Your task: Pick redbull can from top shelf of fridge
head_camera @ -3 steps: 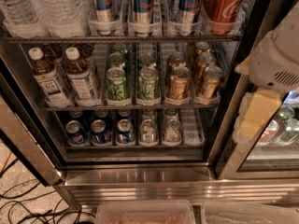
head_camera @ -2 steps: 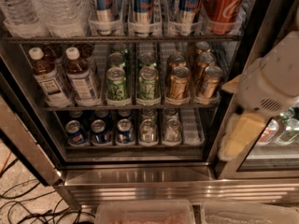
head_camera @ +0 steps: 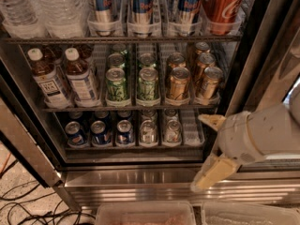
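Three redbull cans, slim and blue-and-silver, stand in clear lane trays on the top shelf [head_camera: 122,39] of the fridge [head_camera: 140,177]: one on the left [head_camera: 103,3], one in the middle [head_camera: 141,3] and one on the right [head_camera: 188,3]. Their tops are cut off by the frame's upper edge. A wider red cola can [head_camera: 223,3] stands right of them. My gripper [head_camera: 206,149] is at the lower right, in front of the fridge's door post, level with the bottom shelf and far below the redbull cans. Its cream fingers [head_camera: 213,172] are spread apart and hold nothing.
Water bottles [head_camera: 56,8] fill the top shelf's left side. The middle rack holds tea bottles [head_camera: 79,76], green cans [head_camera: 116,84] and gold cans [head_camera: 178,83]. The bottom rack holds blue and silver cans [head_camera: 101,132]. Clear plastic bins [head_camera: 145,213] and cables [head_camera: 28,210] lie on the floor.
My arm and gripper have come down and to the left from the right edge, now level with the bottom shelf. The cans have not moved.
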`<state>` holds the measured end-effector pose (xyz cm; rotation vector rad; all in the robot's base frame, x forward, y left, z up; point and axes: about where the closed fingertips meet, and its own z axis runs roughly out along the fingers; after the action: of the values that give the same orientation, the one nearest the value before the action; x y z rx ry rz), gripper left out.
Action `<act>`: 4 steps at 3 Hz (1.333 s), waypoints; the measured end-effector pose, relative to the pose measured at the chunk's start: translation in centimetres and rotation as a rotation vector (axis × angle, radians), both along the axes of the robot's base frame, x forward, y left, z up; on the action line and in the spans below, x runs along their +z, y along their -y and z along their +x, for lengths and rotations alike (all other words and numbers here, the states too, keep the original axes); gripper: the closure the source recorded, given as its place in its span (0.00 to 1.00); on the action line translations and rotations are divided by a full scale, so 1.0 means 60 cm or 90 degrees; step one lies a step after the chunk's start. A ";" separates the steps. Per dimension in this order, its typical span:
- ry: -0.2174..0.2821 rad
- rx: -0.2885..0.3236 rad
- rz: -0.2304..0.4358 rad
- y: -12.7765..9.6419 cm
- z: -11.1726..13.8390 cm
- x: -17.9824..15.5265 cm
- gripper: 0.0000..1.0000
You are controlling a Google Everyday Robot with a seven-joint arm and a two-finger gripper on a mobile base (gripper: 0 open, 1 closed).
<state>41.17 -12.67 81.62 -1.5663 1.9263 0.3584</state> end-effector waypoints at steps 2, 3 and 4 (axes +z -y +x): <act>0.075 0.070 0.259 -0.127 -0.014 0.021 0.00; 0.080 0.093 0.375 -0.175 -0.019 0.066 0.00; 0.080 0.092 0.375 -0.175 -0.019 0.066 0.00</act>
<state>40.04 -2.15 85.57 -1.2927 1.4344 0.7885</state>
